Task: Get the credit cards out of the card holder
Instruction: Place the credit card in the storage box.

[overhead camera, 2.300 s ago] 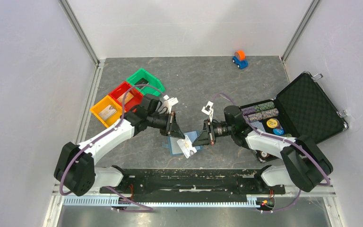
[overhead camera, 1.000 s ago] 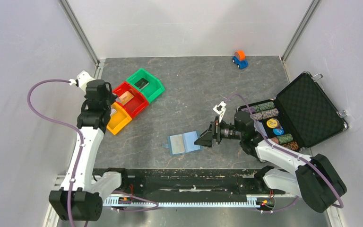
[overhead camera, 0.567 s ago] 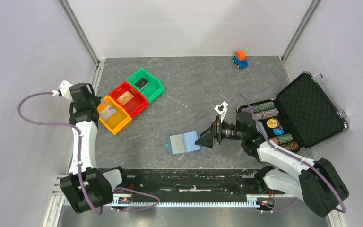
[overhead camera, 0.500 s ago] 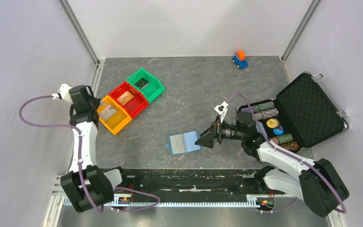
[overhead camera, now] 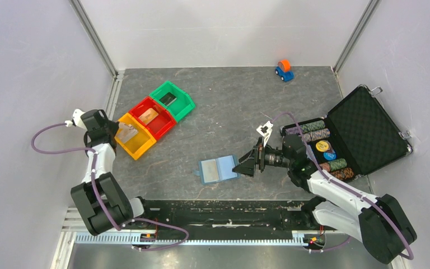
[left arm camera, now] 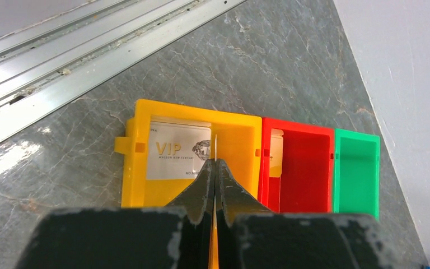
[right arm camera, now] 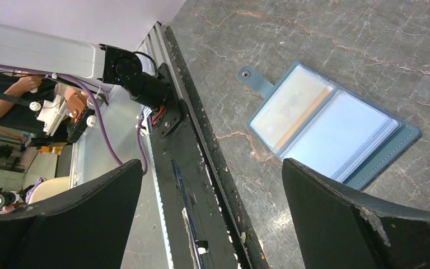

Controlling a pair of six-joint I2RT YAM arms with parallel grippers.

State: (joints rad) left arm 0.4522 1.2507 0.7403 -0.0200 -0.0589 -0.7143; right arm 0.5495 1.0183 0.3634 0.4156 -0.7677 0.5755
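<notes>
At the far left, the left claw (left arm camera: 215, 165) was pinched shut on a credit card (left arm camera: 215, 147) seen edge-on, above the yellow bin (left arm camera: 246, 120), where a VIP card (left arm camera: 176, 154) lay flat. A tan card (left arm camera: 276, 157) leaned in the red bin (left arm camera: 308, 168) beside it. Near the middle of the worktop (overhead camera: 229, 101) the card holder (overhead camera: 218, 169) lay open, a pale card (right arm camera: 291, 112) in its left pocket. Just right of it, the right claw (overhead camera: 242, 166) was spread wide and held nothing.
</notes>
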